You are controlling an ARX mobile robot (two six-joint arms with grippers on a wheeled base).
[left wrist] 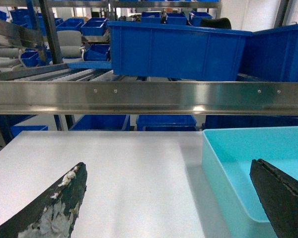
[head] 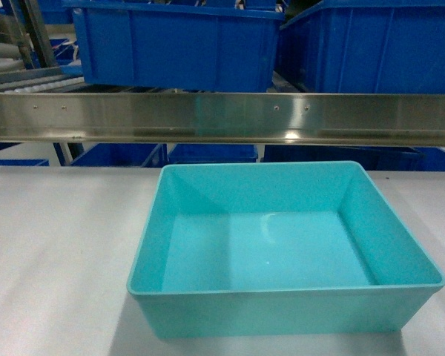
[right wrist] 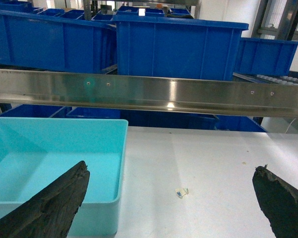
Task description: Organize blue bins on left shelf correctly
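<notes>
One light turquoise blue bin (head: 282,248) stands empty and upright on the white table, in front of the left shelf's steel rail (head: 222,117). Neither gripper shows in the head view. In the left wrist view my left gripper (left wrist: 169,171) is open over bare table, just left of the bin (left wrist: 248,163); its right fingertip (left wrist: 280,198) overlaps the bin's near left wall. My right gripper (right wrist: 171,173) is open too, to the right of the bin (right wrist: 54,158), with its left fingertip (right wrist: 64,198) in front of the bin's right corner. Nothing lies between either pair of fingers.
Dark royal-blue ribbed bins (head: 178,44) sit on the shelf level above the rail, more (head: 208,153) below it. White roller tracks (left wrist: 64,75) show at the shelf's left. A small scrap (right wrist: 182,192) lies on the white table (head: 52,252) right of the bin.
</notes>
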